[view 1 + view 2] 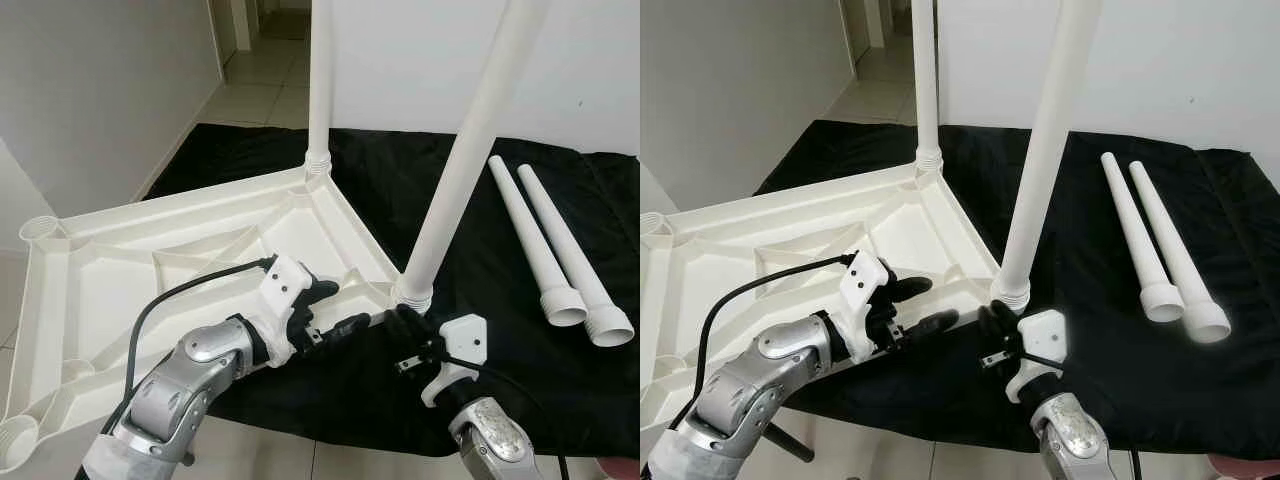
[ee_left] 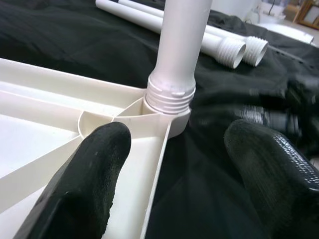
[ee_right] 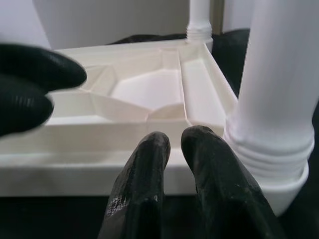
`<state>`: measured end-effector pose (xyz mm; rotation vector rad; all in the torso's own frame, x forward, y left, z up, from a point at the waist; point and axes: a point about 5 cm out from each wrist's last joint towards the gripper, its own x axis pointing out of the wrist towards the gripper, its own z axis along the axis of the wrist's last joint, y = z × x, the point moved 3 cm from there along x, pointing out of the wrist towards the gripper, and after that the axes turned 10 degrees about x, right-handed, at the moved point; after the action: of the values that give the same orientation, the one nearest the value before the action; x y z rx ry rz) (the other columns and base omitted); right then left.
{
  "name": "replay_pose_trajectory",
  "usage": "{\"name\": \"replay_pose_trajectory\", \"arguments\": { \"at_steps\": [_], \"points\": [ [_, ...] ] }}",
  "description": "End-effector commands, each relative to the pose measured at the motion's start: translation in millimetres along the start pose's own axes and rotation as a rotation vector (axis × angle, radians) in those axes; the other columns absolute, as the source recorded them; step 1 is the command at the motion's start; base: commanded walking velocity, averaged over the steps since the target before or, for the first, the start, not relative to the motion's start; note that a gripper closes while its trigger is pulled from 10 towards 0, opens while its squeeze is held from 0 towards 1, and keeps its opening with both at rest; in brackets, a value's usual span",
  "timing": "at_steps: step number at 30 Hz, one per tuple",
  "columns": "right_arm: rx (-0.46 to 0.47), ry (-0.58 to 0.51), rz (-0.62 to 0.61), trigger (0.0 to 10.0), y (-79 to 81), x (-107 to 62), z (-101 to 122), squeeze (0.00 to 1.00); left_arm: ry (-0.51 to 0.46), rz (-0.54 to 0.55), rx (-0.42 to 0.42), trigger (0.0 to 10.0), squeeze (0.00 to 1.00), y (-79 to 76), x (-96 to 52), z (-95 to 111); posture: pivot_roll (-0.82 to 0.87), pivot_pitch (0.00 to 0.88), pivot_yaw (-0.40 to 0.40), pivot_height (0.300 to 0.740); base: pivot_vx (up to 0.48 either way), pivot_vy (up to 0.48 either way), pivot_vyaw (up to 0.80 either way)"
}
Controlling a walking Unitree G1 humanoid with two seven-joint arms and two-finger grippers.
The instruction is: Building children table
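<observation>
— What's the biggest thing there?
— A black cloth (image 1: 520, 330) spread over a table, with the white tabletop (image 1: 150, 270) lying upside down, partly on it.

— And the legs?
— Two stand upright in corner sockets: the far leg (image 1: 320, 80) and the near leg (image 1: 480, 130). Two loose legs (image 1: 560, 250) lie side by side on the cloth, well apart to the right.

— Where are the pincers?
— The left pincer (image 1: 335, 310) is spread, straddling the tabletop's edge just beside the near leg's socket. The right pincer (image 3: 174, 164) has its fingers slightly apart, tips touching the tabletop's rim right beside that leg's threaded base.
</observation>
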<state>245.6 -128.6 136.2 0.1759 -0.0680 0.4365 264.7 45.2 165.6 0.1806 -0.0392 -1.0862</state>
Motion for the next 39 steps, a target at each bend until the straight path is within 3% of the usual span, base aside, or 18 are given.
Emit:
{"name": "replay_pose_trajectory", "arguments": {
  "at_steps": [1, 3, 12, 17, 24, 28, 39],
  "points": [
    [0.016, 0.008, 0.046, 10.0, 1.4, 2.4, 1.0, 0.0, -0.016, -0.034, 0.018, 10.0, 0.0, -2.2, -1.8, 8.0, -0.09, 0.071, 0.049, 0.74, 0.0, 0.0, 0.0],
    [0.044, 0.014, 0.087, 10.0, 0.5, 4.5, 3.7, 0.0, -0.026, -0.044, 0.023, 10.0, 0.0, -3.2, -3.9, 13.6, -0.09, 0.077, 0.05, 0.74, 0.0, 0.0, 0.0],
    [-0.029, 0.043, 0.108, 10.0, -24.4, 12.7, 7.4, 0.0, -0.006, -0.102, 0.063, 10.0, 0.0, -9.6, -12.4, 14.7, -0.08, 0.091, 0.047, 0.74, 0.0, 0.0, 0.0],
    [-0.05, 0.054, 0.104, 10.0, -37.2, 17.4, 9.0, 0.0, 0.007, -0.075, 0.049, 10.0, 0.0, -5.7, -12.4, 13.2, -0.07, 0.093, 0.043, 0.74, 0.0, 0.0, 0.0],
    [-0.054, 0.051, 0.084, 10.0, -50.3, 23.5, 11.3, 0.0, 0.085, -0.068, 0.032, 10.0, 0.0, -7.9, -14.1, -1.9, -0.07, 0.095, 0.047, 0.74, 0.0, 0.0, 0.0],
    [-0.052, 0.036, 0.045, 10.0, -67.6, 32.6, 14.0, 0.0, 0.155, -0.015, 0.035, 10.0, 0.0, -0.6, -17.5, -17.8, -0.06, 0.095, 0.055, 0.74, 0.0, 0.0, 0.0],
    [-0.053, -0.008, -0.068, 10.0, -88.6, 40.6, 14.8, 0.0, 0.223, 0.1, 0.033, 10.0, 0.0, 15.5, -20.2, -30.3, -0.05, 0.093, 0.069, 0.74, 0.0, 0.0, 0.0]
  ]
}}
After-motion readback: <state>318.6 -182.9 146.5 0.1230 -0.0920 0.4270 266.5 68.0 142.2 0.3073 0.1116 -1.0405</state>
